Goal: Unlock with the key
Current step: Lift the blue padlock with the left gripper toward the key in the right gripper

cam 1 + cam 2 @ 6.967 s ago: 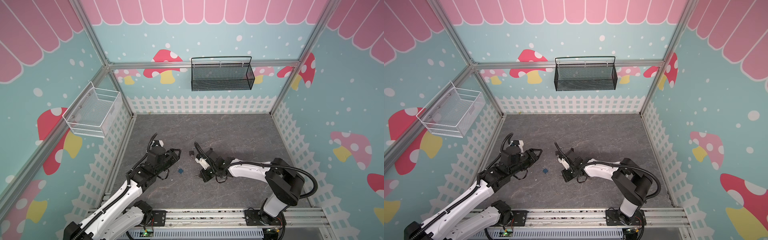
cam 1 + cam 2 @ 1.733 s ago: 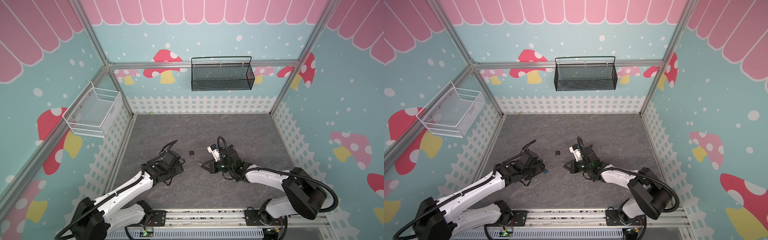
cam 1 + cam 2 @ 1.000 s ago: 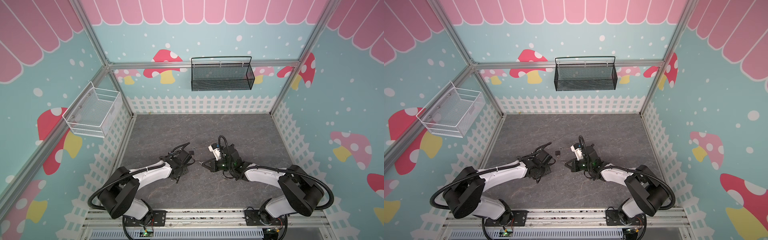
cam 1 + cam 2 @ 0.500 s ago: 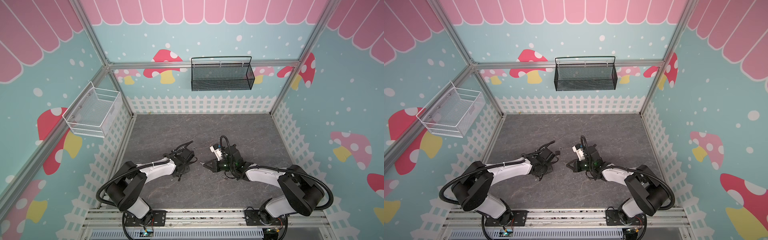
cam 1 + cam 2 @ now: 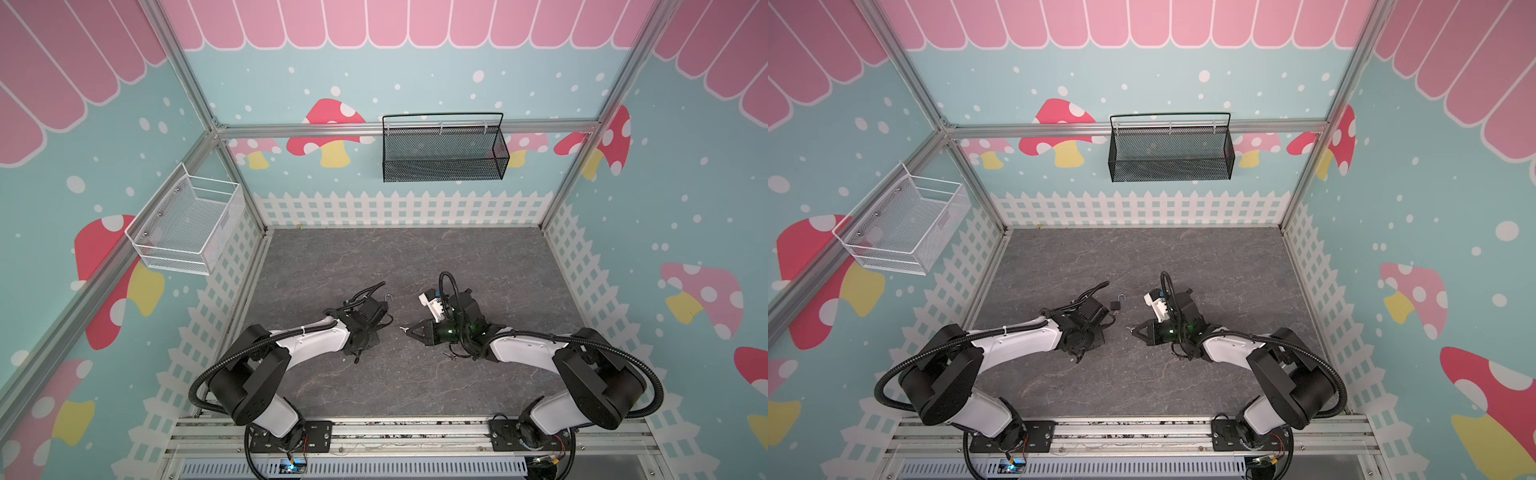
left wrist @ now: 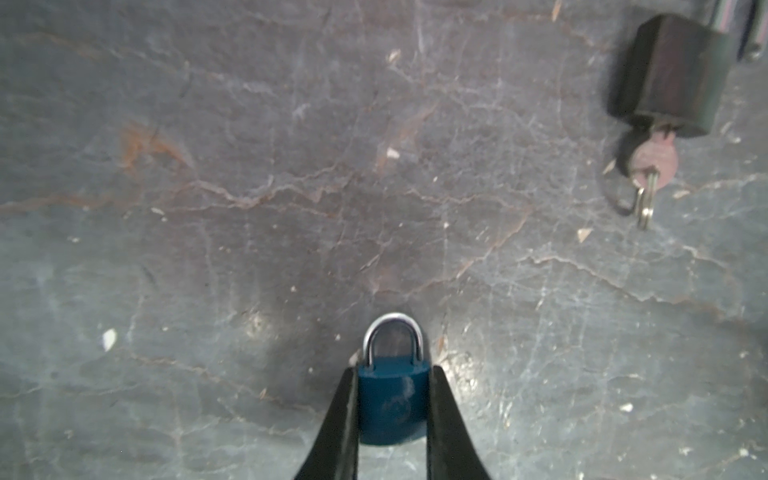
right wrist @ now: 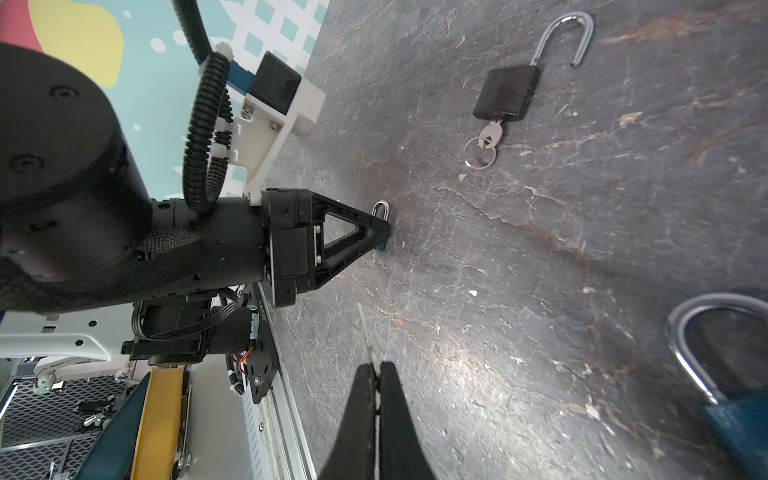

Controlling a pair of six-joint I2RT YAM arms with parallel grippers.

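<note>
In the left wrist view a small blue padlock with a closed silver shackle lies on the grey floor. My left gripper is shut on its body, one finger pressed on each side. The right wrist view shows the same left gripper lying low, with the padlock's shackle poking out at its tip. My right gripper is shut on a thin silver key, whose blade sticks out toward the left gripper. In both top views the right gripper points left, a short gap from the left arm.
A black padlock lies beyond the left gripper with its shackle swung open and a ringed key in it. Another blue padlock lies close by the right wrist camera. A white wire basket and a black one hang on the walls.
The left arm has reached in toward the middle and come down to the floor at the blue padlock. The right gripper has risen a little and turned, still holding the key.
</note>
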